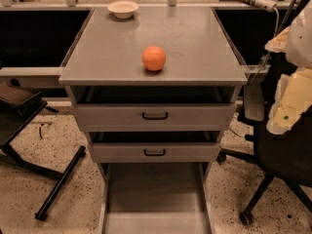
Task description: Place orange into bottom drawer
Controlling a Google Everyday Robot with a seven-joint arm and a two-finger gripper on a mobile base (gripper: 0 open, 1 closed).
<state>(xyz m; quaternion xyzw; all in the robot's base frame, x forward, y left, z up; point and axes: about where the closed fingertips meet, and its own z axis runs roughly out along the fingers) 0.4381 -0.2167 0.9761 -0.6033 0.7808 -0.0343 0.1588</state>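
Note:
The orange sits on the grey cabinet top, near its front edge and about the middle. The bottom drawer is pulled out toward me, a wide flat grey tray with low side walls, with nothing in it. Pale parts of my arm show at the right edge, well to the right of the orange and level with the cabinet's upper drawers. My gripper itself is partly in view there, open, and nothing is held in sight.
A shallow white bowl stands at the back left of the cabinet top. Two grey-fronted drawers with black handles are slightly open. A black office chair stands at the right, and a dark stand with a floor bar at the left.

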